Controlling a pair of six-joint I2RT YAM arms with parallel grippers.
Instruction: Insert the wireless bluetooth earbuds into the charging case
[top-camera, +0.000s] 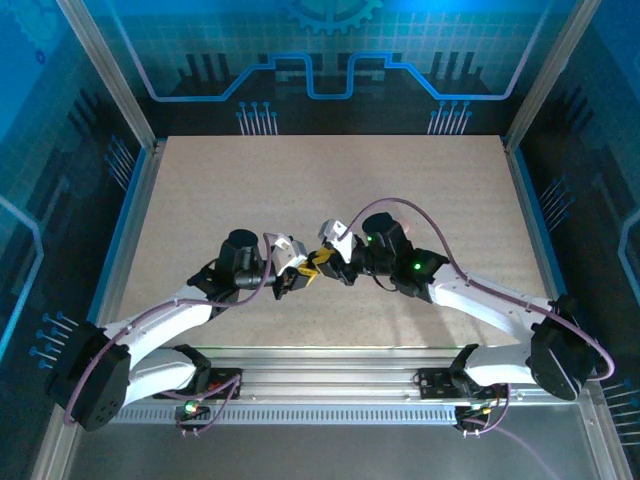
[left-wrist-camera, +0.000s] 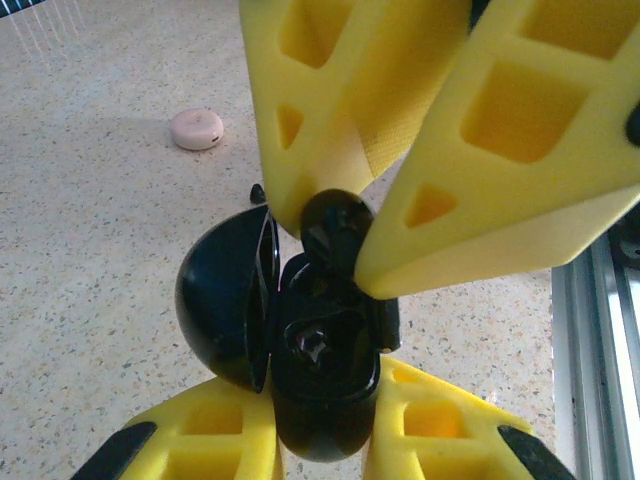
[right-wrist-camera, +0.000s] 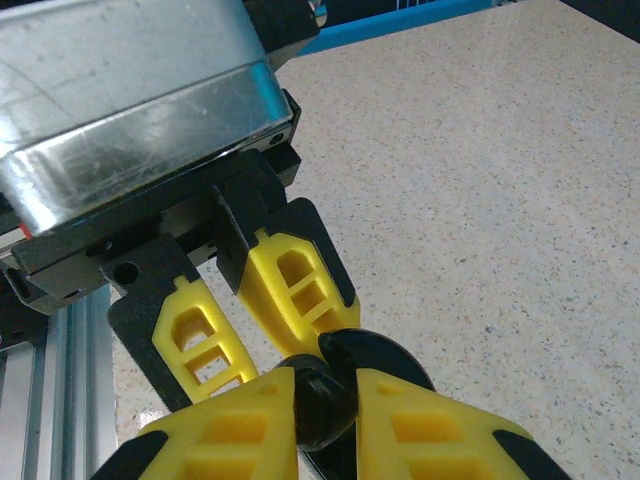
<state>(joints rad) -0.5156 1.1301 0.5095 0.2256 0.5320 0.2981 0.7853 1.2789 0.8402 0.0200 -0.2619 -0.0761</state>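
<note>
My left gripper is shut on the charging case, a glossy black shell held above the table. Its lid hangs open to the left. From above, my right gripper is shut on a small black earbud, which sits at the upper rim of the case's open cavity. In the right wrist view, the earbud is pinched between my right gripper's yellow fingers, with the lid just behind. The left gripper's fingers stand beyond it. From the top camera, the two grippers meet at mid-table.
A small pink round object lies on the speckled table beyond the case. A tiny black bit shows by the lid's top edge; I cannot tell what it is. The aluminium rail runs along the near edge.
</note>
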